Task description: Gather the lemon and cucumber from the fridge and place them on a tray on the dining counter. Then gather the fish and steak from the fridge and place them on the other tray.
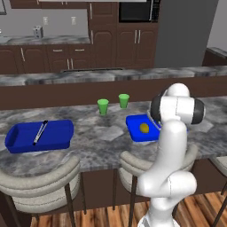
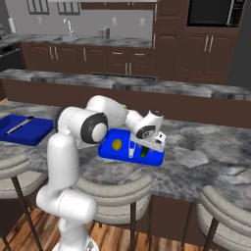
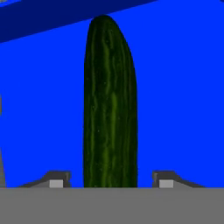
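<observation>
Cucumber first: the stubby dark green oblong cucumber (image 3: 110, 105) lies directly under our two-finger gripper (image 3: 110, 180), running lengthways between the finger tips (image 3: 57, 180) with a clear gap of blue on each side, so we judge the jaws released and nothing grasped. It rests on the floor of the royal-blue shallow rectangular tray (image 2: 110, 151) beneath the gripper, on the grey marbled dining counter (image 1: 102, 142). Just to the left of our gripper in the right base view, the small round yellow lemon (image 2: 117, 144) sits in that same tray.

So we reckon the first half done: both lemon and cucumber are on a tray. Well off to the gripper's left, the second royal-blue tray (image 1: 17, 142) holds only a slim silver-and-black utensil (image 1: 40, 132), no fish or steak. Beyond the trays stand two bright green cups (image 1: 103, 106). What is left, in our judgement, is the fridge trip for fish and steak.
</observation>
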